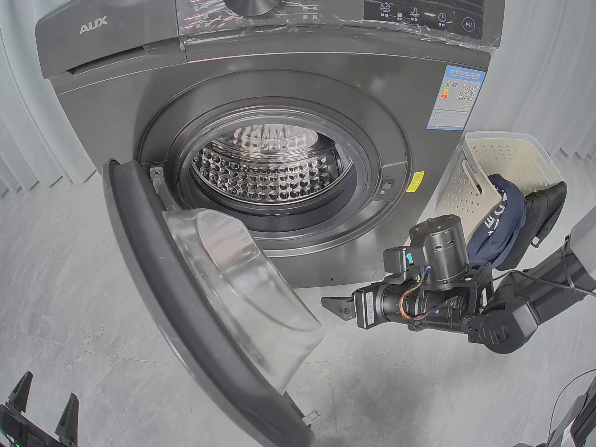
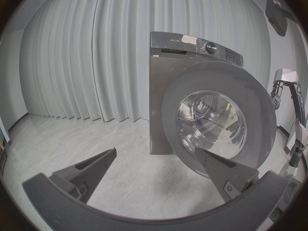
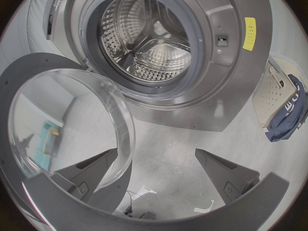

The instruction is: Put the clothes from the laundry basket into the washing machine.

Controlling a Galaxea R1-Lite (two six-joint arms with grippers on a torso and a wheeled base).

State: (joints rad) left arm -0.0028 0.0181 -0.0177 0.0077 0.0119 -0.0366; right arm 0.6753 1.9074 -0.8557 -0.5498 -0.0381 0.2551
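Observation:
A grey front-loading washing machine (image 1: 267, 94) stands ahead with its round door (image 1: 205, 318) swung wide open toward me and its steel drum (image 1: 267, 162) empty. A white perforated laundry basket (image 1: 496, 156) stands on the floor at the machine's right side. A navy garment (image 1: 503, 225) and a black one (image 1: 540, 212) hang over its rim. My right gripper (image 1: 338, 308) is open and empty, low in front of the machine, between the door and the basket. My left gripper (image 1: 43, 405) is open and empty at the lower left, well outside the door.
The open door (image 3: 64, 119) juts far out over the grey floor and stands just left of my right gripper. Pale curtains (image 2: 80, 64) hang behind and beside the machine. Open floor (image 1: 62, 280) lies to the left.

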